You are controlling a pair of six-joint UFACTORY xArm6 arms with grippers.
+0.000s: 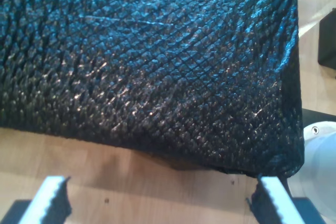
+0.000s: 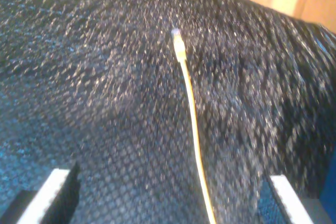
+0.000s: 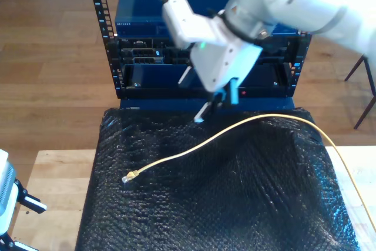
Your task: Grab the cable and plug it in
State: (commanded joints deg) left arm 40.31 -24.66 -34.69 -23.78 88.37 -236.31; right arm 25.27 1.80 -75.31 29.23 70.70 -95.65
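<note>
The cable (image 3: 235, 129) lies loose on the black bubble-textured mat (image 3: 247, 204), untouched by either gripper. We see its pale-yellow line come in from the exterior view's right edge, arch over the mat's far part and run down toward the exterior view's left, where the small clear plug (image 3: 128, 176) rests flat on the mat. In the second wrist view the same cable (image 2: 194, 129) runs away from between the two finger pads to the plug (image 2: 178, 43), so my second gripper (image 2: 170, 203) hovers above it with its fingers spread wide and nothing between them. In the exterior view this is the white arm reaching in from the upper right, its gripper (image 3: 214, 103) hanging over the mat's far edge, apart from the cable.

My first gripper (image 1: 157, 203) is likewise spread wide and empty; its ridged pale pads (image 1: 50, 198) sit over the wooden tabletop (image 1: 79, 156), just off the mat's edge (image 1: 157, 77).

Beyond the mat stands a blue rack of network equipment (image 3: 176, 10) with black perforated rails. Its front carries small white lettering at the exterior view's left, too small for us to read.
</note>
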